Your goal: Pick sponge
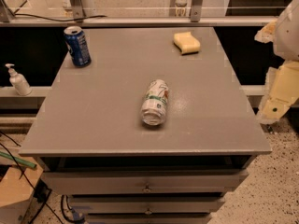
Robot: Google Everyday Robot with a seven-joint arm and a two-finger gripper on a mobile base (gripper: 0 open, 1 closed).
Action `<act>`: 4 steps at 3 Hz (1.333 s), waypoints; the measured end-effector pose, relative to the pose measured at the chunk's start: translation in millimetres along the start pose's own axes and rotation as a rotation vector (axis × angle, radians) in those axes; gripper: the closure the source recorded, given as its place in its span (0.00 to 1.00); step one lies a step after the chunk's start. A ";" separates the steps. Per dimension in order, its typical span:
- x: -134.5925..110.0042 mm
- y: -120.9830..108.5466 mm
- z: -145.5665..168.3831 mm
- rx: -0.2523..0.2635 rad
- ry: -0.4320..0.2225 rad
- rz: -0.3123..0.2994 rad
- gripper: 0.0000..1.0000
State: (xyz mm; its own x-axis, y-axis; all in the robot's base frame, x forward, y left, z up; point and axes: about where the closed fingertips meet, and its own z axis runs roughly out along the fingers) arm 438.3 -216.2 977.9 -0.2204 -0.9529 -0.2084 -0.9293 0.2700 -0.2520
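Note:
The sponge (187, 42) is a pale-yellow soft block lying flat near the far right corner of the grey cabinet top (103, 120). My gripper (276, 97) is at the right edge of the view, off the table's right side and level with its middle, well apart from the sponge and nearer to me than it. It holds nothing that I can see.
A blue drink can (77, 46) stands upright at the far left corner. A white-and-green can (155, 102) lies on its side near the middle. A white pump bottle (17, 80) stands on a ledge to the left. Drawers (147, 183) sit below the front edge.

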 end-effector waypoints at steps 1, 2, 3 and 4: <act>0.0 0.0 0.0 0.000 0.000 0.000 0.00; -0.9 -2.0 -2.1 -0.002 -0.033 0.008 0.00; -8.3 -13.3 -0.3 -0.018 -0.128 0.008 0.00; -20.9 -35.7 5.7 -0.032 -0.249 -0.006 0.00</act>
State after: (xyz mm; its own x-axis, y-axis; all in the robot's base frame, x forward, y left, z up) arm 477.8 -205.1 985.9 -0.1386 -0.8901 -0.4342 -0.9403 0.2559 -0.2245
